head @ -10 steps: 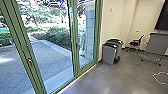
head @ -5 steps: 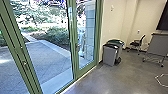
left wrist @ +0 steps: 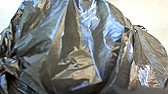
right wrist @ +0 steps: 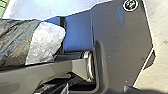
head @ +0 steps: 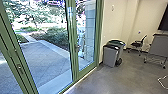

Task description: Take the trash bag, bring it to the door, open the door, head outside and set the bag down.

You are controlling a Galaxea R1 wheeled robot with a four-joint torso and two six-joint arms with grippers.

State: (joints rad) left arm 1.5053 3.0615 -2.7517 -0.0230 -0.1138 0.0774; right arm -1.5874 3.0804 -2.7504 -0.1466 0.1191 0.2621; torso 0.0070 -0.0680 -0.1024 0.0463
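The trash bag (left wrist: 75, 52) is nearest, at the robot itself: the left wrist view catches it close up, dark, shiny and deeply creased, with a gathered pinch (left wrist: 131, 28) where the plastic bunches together before swelling out again. The right wrist view also catches dark plastic with a pale, crinkled patch (right wrist: 45, 42), near the robot's own dark plate (right wrist: 120, 45). I cannot tell whether the left gripper is open or closed, nor the right gripper, nor which of them, if either, has the bag.

Ahead is smooth gray floor (head: 110, 82), with a white cable (head: 160, 80) lying on it toward two o'clock. The glass door with its green frame (head: 73, 32) spans about ten to twelve o'clock. One handle (head: 19, 67) is toward ten o'clock, another (head: 77, 47) just short of twelve; the door looks closed.

At one o'clock, beside the door and near the pale wall (head: 113, 27), a gray bin with a dark lid (head: 110, 56) stands just in front of a bin with a green lid (head: 119, 43). Past them, between one and two o'clock, is a dark chair (head: 137, 44), and nearer two a gray desk on wheels (head: 158, 47).

Through the glass, toward eleven o'clock, lies paved ground (head: 47, 57), then green bushes (head: 55, 35).
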